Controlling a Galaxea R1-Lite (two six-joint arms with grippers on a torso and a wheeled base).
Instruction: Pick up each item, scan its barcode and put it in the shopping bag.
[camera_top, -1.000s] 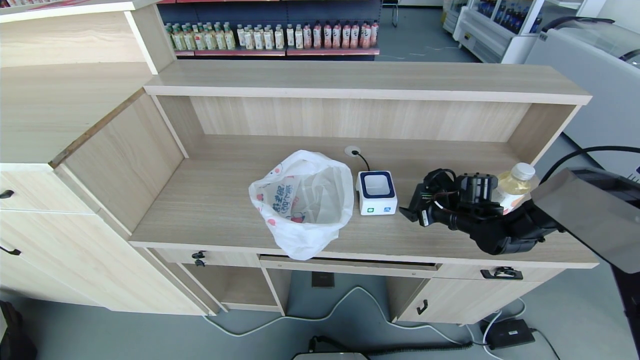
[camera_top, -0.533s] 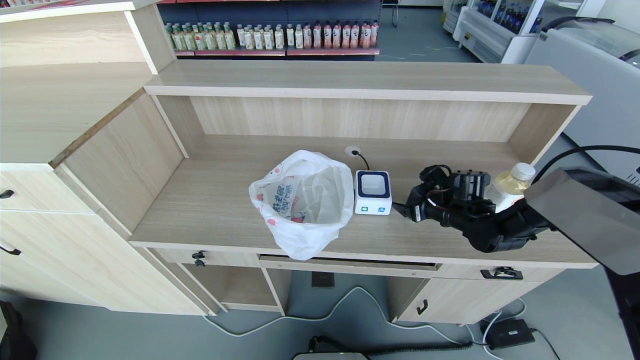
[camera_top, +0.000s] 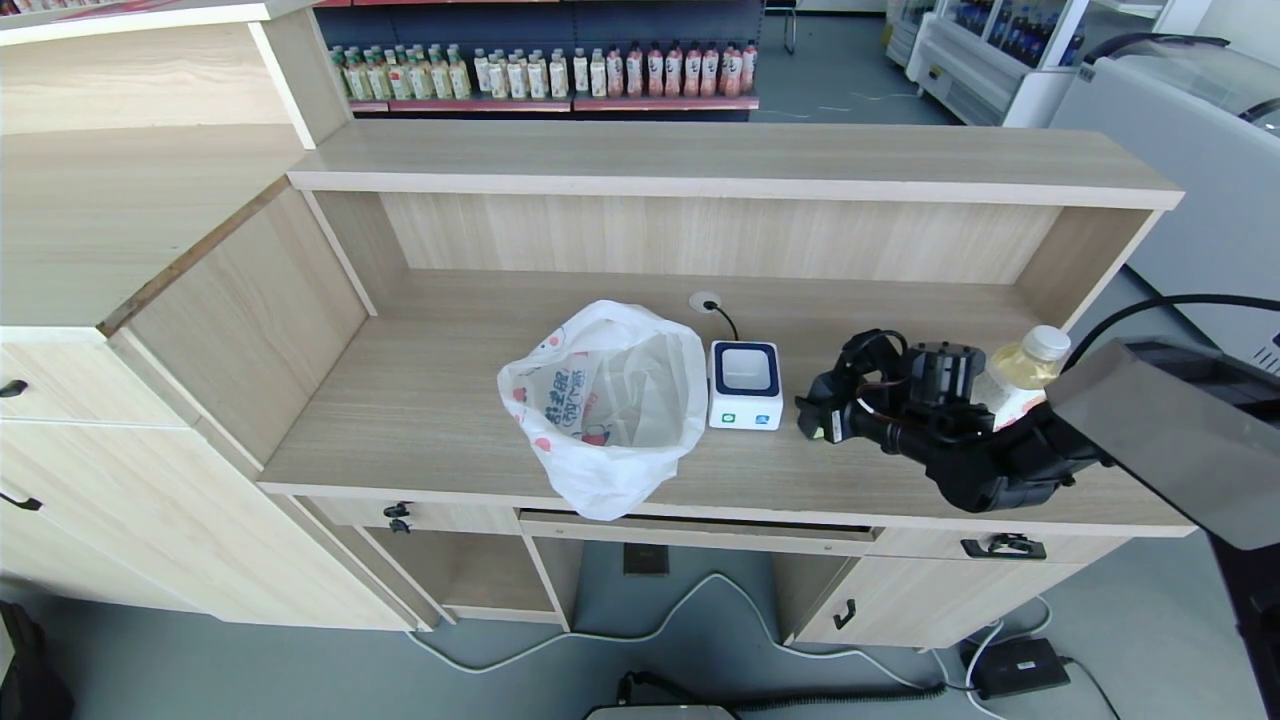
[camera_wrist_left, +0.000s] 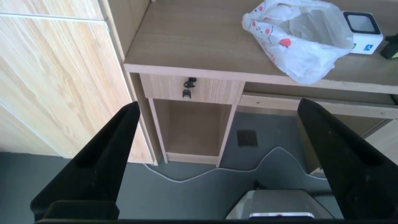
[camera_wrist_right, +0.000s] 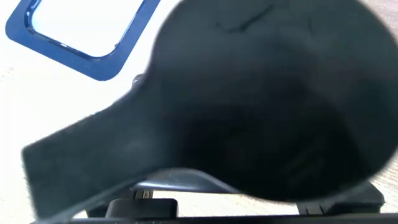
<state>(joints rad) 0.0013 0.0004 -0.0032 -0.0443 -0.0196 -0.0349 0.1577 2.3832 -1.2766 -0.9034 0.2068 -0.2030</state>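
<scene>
Checkout worktop (camera_top: 420, 400) of pale wood-grain laminate, smooth and flat, with the right gripper (camera_top: 815, 420) set low over it just beside the scanner (camera_top: 745, 385). Whether this gripper is parted, closed or holding anything cannot be told. A dark rounded shape lies close before the right wrist camera and cannot be identified.

The left gripper (camera_wrist_left: 219, 109) is held off the worktop above the floor. Its broad dark fingers (camera_wrist_left: 99, 162) are spread wide and nothing is held between them.

The bottle (camera_top: 1022, 372), one of two items of the task that can be seen, stands upright at the worktop's right end, close behind the right arm. It is a smooth, round body of clear plastic with pale yellow contents, a white cap and a paper label.

The shopping bag (camera_top: 600, 410) is of thin white printed film, crumpled and limp. Its mouth gapes upward and its lower folds hang over the front edge.

The scanner is a small white cube with a glossy, blue-rimmed window on top.

Hazards, as judged:
- The light scanner may be pushed askew by the gripper beside it.
- The bottle may be tipped by the arm, or may slip in a loose hold because it is round and slick.
- The bag may fold shut, or be dragged off the edge, when weight is dropped in.
</scene>
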